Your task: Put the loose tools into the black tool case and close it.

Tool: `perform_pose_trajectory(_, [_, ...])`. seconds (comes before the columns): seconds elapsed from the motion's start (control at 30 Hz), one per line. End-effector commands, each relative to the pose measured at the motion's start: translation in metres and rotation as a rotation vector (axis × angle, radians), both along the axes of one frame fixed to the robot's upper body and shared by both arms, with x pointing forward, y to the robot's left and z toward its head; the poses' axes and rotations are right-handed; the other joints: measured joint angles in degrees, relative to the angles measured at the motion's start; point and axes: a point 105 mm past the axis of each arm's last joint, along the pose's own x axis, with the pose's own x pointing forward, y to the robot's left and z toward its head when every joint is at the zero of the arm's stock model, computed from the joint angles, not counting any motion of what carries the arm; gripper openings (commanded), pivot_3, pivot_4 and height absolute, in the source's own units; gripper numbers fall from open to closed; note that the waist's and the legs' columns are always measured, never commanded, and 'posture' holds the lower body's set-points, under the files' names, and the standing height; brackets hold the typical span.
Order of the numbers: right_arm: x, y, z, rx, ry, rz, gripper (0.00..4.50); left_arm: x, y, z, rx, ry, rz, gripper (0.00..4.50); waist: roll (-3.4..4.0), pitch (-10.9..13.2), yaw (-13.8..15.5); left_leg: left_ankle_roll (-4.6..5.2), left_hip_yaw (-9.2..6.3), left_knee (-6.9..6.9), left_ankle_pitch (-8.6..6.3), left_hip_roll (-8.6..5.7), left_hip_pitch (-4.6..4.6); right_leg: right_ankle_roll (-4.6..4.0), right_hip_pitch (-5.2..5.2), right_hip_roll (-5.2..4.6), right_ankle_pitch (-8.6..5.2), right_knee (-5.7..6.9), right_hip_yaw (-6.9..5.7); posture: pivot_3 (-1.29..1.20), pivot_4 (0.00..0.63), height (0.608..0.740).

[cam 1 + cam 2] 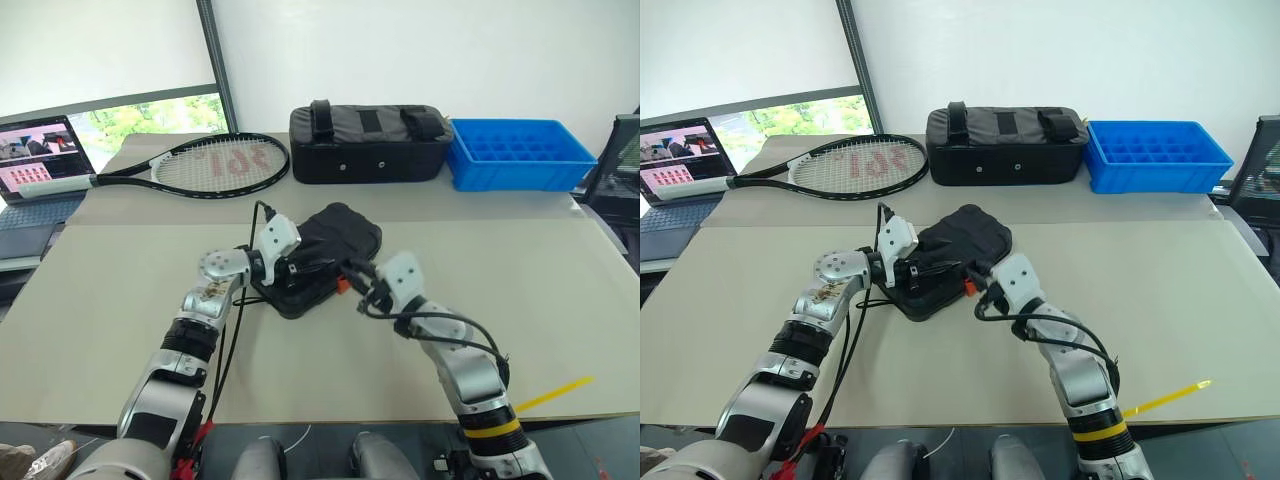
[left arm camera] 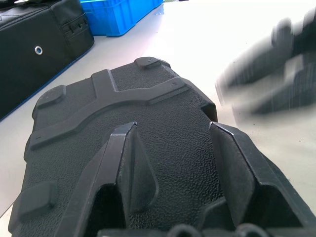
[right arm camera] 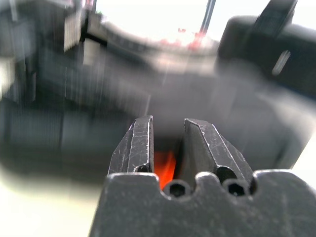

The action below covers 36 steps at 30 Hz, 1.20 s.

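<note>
on the grey desk [image 1: 120,300] the black tool case [image 1: 335,240] lies mid-desk, lid down; left gripper [image 2: 173,163], fingers parted, rests on its shell, while right gripper [image 3: 165,148], fingers narrowly apart, faces the orange latch [image 1: 342,285], which likely needs pressing shut next.

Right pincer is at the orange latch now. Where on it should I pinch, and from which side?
Probably the protruding orange latch on the black tool case, on the case's near edge facing the right pincer. Come in level from the robot's side with one finger either side of the tab: the left pincer lies over the lid.
</note>
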Motion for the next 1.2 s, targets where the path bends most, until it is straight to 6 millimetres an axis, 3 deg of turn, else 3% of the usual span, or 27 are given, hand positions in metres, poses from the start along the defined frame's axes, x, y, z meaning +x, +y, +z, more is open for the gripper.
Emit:
perform_pose_trajectory(0.03, [-0.004, -0.005, 0.01, 0.016, -0.048, -0.013, 1.26, -0.004, 0.008, -0.03, 0.05, 0.1, 0.028, 2.5, -0.01, -0.03, 0.09, 0.0, 0.0, -0.01, 0.0, 0.0, 0.0, 0.0, 0.0, 0.0, 0.0, -0.01, 0.0, 0.0, 0.15, 0.707])
perform_pose_trajectory(0.1, [-0.004, -0.006, 0.008, 0.005, -0.043, -0.016, 1.26, -0.004, 0.008, -0.031, 0.05, 0.101, 0.028, 2.5, -0.01, -0.03, 0.12, 0.0, 0.01, -0.02, 0.0, 0.0, 0.0, 0.0, -0.01, 0.0, 0.0, -0.01, 0.0, 0.0, 0.15, 0.707])
perform_pose_trajectory(0.23, [-0.01, -0.012, -0.022, -0.093, 0.075, -0.001, 1.26, -0.003, 0.008, -0.031, 0.053, 0.1, 0.028, 2.5, -0.01, -0.03, 0.14, 0.0, 0.02, -0.03, 0.0, 0.01, 0.01, 0.0, 0.0, 0.0, 0.0, 0.0, 0.01, 0.0, 0.15, 0.707])
perform_pose_trajectory(0.4, [-0.018, -0.016, -0.045, -0.167, 0.205, 0.023, 1.26, -0.003, 0.008, -0.031, 0.053, 0.098, 0.028, 2.5, -0.01, -0.03, 0.07, 0.0, 0.03, -0.03, 0.0, 0.01, 0.02, -0.01, -0.01, 0.0, 0.0, 0.01, 0.02, 0.0, 0.15, 0.707])
perform_pose_trajectory(0.57, [-0.016, -0.015, -0.054, -0.183, 0.267, 0.02, 2.5, -0.002, 0.009, -0.03, 0.057, 0.095, 0.03, 2.5, -0.02, -0.02, 0.09, 0.0, 0.03, -0.03, 0.0, 0.01, 0.02, 0.0, -0.01, 0.0, 0.0, 0.0, 0.02, 0.0, 0.15, 0.707])
perform_pose_trajectory(0.63, [-0.014, -0.014, -0.057, -0.187, 0.287, 0.02, 3.24, -0.002, 0.01, -0.03, 0.058, 0.094, 0.031, 2.5, -0.03, -0.02, 0.11, 0.0, 0.03, -0.02, 0.0, 0.0, 0.01, 0.0, -0.02, 0.0, 0.0, 0.0, 0.02, 0.0, 0.15, 0.707])
perform_pose_trajectory(1.2, [0.005, 0.0, -0.072, -0.178, 0.364, 0.093, 3.24, -0.001, 0.012, -0.029, 0.062, 0.086, 0.038, 2.5, -0.01, -0.03, 0.12, 0.0, 0.03, -0.02, 0.0, 0.0, 0.01, 0.0, -0.02, 0.0, 0.0, 0.0, 0.01, 0.0, 0.15, 0.707])
